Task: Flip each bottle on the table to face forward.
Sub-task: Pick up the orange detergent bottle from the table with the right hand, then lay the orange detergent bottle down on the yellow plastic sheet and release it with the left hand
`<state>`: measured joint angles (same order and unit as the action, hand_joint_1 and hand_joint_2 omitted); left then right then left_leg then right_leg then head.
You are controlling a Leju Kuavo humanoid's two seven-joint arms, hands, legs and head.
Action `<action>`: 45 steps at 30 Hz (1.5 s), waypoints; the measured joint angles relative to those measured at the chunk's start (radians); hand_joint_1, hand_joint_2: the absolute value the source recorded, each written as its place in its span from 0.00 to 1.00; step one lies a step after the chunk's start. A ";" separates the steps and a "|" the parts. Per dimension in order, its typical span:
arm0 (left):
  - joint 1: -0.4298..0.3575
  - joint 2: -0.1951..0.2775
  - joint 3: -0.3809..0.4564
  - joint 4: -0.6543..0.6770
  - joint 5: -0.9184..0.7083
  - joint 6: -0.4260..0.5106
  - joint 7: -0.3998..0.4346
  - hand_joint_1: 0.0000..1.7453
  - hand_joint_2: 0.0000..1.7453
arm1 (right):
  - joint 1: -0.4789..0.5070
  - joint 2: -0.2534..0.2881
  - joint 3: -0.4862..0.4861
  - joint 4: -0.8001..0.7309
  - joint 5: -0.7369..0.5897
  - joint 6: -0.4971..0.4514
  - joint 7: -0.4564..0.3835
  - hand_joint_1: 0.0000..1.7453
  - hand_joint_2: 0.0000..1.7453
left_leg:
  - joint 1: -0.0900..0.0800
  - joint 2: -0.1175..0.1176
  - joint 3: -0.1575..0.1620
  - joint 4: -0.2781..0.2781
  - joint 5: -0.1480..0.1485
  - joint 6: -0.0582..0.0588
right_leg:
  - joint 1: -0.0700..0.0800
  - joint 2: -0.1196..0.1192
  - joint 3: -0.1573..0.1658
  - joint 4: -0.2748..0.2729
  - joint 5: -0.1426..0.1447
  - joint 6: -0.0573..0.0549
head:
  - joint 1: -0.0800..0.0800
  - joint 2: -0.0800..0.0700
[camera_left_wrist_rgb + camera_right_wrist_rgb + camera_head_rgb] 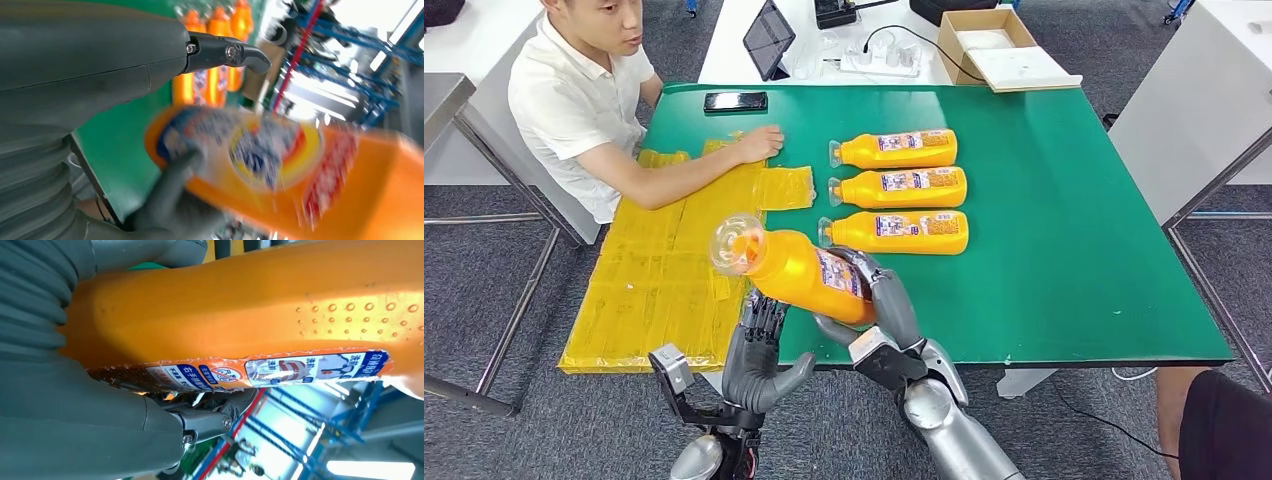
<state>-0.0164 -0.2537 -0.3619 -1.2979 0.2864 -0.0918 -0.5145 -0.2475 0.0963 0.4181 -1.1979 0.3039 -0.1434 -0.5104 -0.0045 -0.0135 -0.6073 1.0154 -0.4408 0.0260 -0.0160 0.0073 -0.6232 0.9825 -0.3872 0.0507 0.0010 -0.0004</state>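
Three orange bottles (pixel 894 149) (pixel 899 187) (pixel 896 232) lie in a row on the green table (pixel 1064 260), caps pointing left and labels up. My right hand (pixel 881 293) grips a fourth orange bottle (pixel 799 268) by its base and holds it tilted above the table's front edge, its clear cap (pixel 736 243) towards the left. The right wrist view shows that bottle's (pixel 240 300) side and label edge close up. My left hand (pixel 759 350) stands just under the bottle with its fingers spread upward, the tips near its underside. In the left wrist view the bottle (pixel 310 175) is blurred.
A person (pixel 584 100) sits at the table's left, forearm resting on a yellow taped sheet (pixel 664 270). A black phone (pixel 735 101) lies at the far edge. Behind the table are a tablet (pixel 769 38), a power strip (pixel 879 60) and an open cardboard box (pixel 994 45).
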 joint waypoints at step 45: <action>-0.002 -0.010 0.073 -0.031 0.125 0.018 -0.030 1.00 1.00 | -0.066 0.094 0.234 0.262 0.066 -0.027 -0.007 0.00 0.50 | -0.001 -0.001 -0.002 0.000 0.000 0.000 | -0.001 0.000 -0.002 0.000 0.000 0.000 | 0.000 0.000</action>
<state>-0.0183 -0.2641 -0.2890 -1.3293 0.4110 -0.0736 -0.5440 -0.3136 0.1906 0.6525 -0.9363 0.3701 -0.1700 -0.5170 -0.0051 -0.0142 -0.6090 1.0154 -0.4408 0.0261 -0.0166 0.0073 -0.6256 0.9823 -0.3873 0.0509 0.0010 -0.0004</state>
